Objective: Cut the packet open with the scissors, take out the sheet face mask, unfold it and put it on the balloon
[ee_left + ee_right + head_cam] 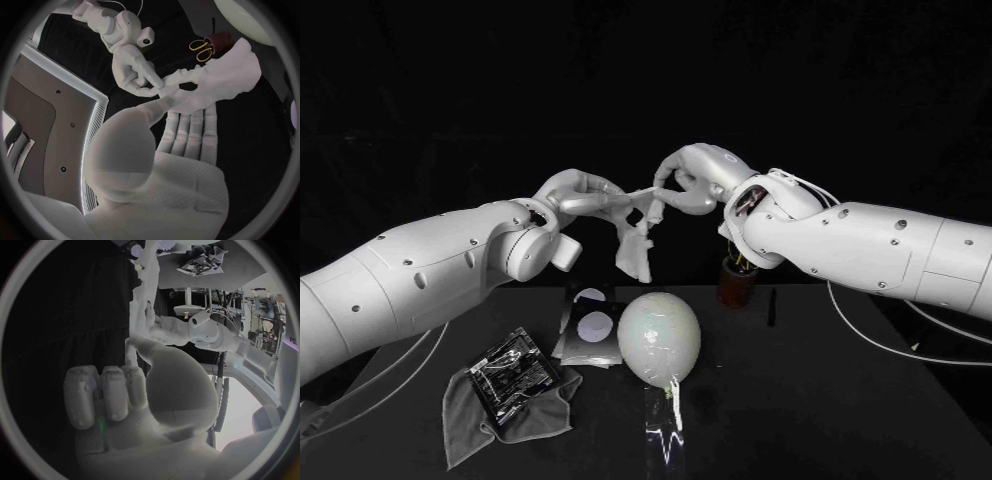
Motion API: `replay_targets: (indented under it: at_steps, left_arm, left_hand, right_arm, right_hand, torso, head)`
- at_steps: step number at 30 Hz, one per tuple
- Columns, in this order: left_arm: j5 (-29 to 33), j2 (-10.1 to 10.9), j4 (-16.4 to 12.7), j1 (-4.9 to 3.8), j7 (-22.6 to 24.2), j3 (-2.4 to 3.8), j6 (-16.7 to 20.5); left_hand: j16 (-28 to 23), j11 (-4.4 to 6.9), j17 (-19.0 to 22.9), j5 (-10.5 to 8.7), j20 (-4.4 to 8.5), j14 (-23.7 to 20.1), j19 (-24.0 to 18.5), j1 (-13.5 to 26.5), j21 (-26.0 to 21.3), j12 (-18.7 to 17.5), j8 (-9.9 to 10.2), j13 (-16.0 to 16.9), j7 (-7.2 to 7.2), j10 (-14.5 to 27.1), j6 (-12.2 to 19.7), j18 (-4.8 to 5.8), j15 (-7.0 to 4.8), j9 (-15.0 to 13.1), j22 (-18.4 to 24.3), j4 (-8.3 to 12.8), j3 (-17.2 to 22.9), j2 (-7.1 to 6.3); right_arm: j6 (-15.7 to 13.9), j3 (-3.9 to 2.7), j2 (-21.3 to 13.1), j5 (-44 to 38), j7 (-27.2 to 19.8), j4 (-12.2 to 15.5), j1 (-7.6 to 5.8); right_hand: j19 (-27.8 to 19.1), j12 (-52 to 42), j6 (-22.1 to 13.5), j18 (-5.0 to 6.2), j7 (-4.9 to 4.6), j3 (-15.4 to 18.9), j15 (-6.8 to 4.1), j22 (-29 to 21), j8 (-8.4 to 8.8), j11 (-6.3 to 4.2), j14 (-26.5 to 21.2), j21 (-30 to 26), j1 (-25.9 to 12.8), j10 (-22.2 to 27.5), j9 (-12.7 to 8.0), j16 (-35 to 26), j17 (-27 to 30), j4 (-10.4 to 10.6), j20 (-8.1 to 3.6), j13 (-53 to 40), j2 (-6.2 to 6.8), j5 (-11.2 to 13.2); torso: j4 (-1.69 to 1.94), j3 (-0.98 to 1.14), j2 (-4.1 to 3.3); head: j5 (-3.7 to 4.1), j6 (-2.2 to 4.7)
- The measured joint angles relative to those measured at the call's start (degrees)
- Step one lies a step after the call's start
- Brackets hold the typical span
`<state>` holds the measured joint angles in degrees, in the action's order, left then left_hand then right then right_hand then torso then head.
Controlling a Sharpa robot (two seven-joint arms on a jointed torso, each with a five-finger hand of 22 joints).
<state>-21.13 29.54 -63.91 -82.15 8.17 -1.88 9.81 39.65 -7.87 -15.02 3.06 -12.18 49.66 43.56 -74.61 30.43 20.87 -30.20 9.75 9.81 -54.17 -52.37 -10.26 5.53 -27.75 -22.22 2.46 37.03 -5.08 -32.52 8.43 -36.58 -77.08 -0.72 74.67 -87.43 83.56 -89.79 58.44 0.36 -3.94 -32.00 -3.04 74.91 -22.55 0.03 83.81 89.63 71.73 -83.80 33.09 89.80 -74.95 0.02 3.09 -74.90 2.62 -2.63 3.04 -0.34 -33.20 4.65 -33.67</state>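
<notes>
Both hands are raised above the table's far side with the white sheet mask (638, 240) stretched between them. My left hand (581, 195) pinches one upper edge, my right hand (689, 187) the other, and the rest hangs crumpled below. In the left wrist view the mask (222, 80) spreads beyond my left hand's fingers (187, 127), and the right hand (134, 75) pinches its edge. The pale balloon (658, 335) lies on the table below the hands. The crinkled packet (514, 367) lies on a grey cloth (495, 415). Yellow-handled scissors (200, 48) stand in a brown cup (736, 287).
A dark flat card with pale ovals (589, 328) lies just left of the balloon. A thin black strip (772, 305) lies right of the cup. A clear, shiny strip (669, 425) runs from the balloon toward the front edge. A cable (877, 335) trails at right.
</notes>
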Motion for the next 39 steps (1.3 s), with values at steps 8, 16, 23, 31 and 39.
replay_targets:
  at_steps: [8, 16, 23, 31, 39]
  left_arm:
    - [0.75, -0.27, 0.53, 0.0, 1.11, -0.02, -0.03]
    - [1.14, -0.37, 0.6, 0.0, 2.29, -0.02, 0.03]
    - [1.35, -0.81, 1.15, -0.07, 2.79, -0.02, 0.01]
    - [0.76, -1.38, 2.12, -0.7, 2.83, -0.07, -0.22]
    - [0.47, -1.71, 2.46, -2.2, 2.51, -0.1, -1.5]
  left_hand:
    - [-5.98, 2.78, 1.93, -0.11, -0.23, 13.76, 6.22, -1.88, -6.04, -4.44, -1.24, -4.29, -1.01, -14.11, 2.77, 0.0, -2.66, -2.07, 6.17, -1.43, -1.08, 0.87]
    - [0.05, 4.52, -2.79, -0.12, 6.89, 25.61, 23.31, -3.38, -2.57, -2.59, -2.2, -2.94, -2.52, -16.58, 4.92, 0.14, -6.01, -3.74, 6.82, -2.31, -3.94, 2.36]
    - [3.77, 4.89, -8.82, -0.22, 8.02, 26.13, 30.3, -3.67, -6.03, -1.29, -3.06, -1.1, -2.46, -14.74, 5.86, 0.58, -6.65, -3.77, 10.65, -2.85, -4.48, 2.66]
    - [5.56, 4.89, -12.01, -0.23, 8.56, 25.87, 34.12, -3.89, -6.54, -1.23, -3.34, -0.55, -2.64, -13.7, 6.05, 0.87, -6.75, -4.51, 11.9, -3.43, -4.22, 2.43]
    - [17.77, 5.23, -27.56, -0.34, 9.42, 29.68, 38.68, -4.42, -5.99, 0.02, -3.34, 0.45, -2.75, -13.62, 6.12, 0.53, -7.43, -4.83, 12.0, -4.2, -3.77, 1.9]
  right_arm:
    - [-0.33, 0.0, -0.28, 0.22, 0.01, 0.56, 0.01]
    - [-0.58, -0.01, -0.34, 0.48, -0.08, 0.21, 0.01]
    - [-0.58, -0.01, -0.28, 0.55, -0.15, 0.18, 0.01]
    - [-0.55, -0.01, -0.1, 0.55, -0.4, -0.06, 0.01]
    - [-0.5, 0.07, 0.3, 1.0, -0.65, -0.3, 0.0]
  right_hand:
    - [0.0, 0.1, -0.09, 0.0, 0.09, 0.01, 0.0, 0.02, -0.01, 0.0, 0.0, -0.01, 0.07, 0.0, 0.0, -0.01, 0.05, 0.0, 0.0, -0.02, -0.07, -0.01]
    - [0.0, -0.02, -0.1, 0.0, 0.1, 0.01, 0.0, 0.04, -0.01, 0.0, 0.0, 0.17, 0.06, 0.0, 0.0, -0.05, 0.04, -0.01, 0.0, -0.05, -0.06, 0.0]
    - [0.0, -0.02, 0.06, 0.0, -0.05, 0.04, 0.0, 0.04, -0.01, 0.0, 0.0, 0.17, 0.06, 0.0, 0.0, -0.2, 0.01, -0.03, 0.0, -0.05, -0.06, 0.01]
    - [0.0, -0.01, 0.12, 0.0, -0.12, 0.08, 0.0, 0.02, -0.01, 0.0, 0.0, 0.16, 0.05, 0.0, 0.0, 0.0, 0.0, -0.07, 0.0, -0.02, -0.05, 0.02]
    - [0.0, 0.08, 0.12, 0.0, -0.12, -0.02, 0.0, 0.0, -0.01, 0.0, 0.0, 0.11, 0.29, 0.0, 0.0, 0.0, 0.0, 0.15, 0.0, 0.0, 0.19, 0.13]
  torso:
    - [-0.01, -0.01, 0.0]
    - [-0.03, 0.02, -0.01]
    - [-0.05, 0.03, -0.01]
    - [0.0, 0.05, 0.0]
    - [0.0, 0.03, -0.01]
  head:
    - [0.0, -0.16]
    - [0.05, -0.31]
    - [0.14, -0.41]
    - [0.33, -0.46]
    - [0.43, -0.54]
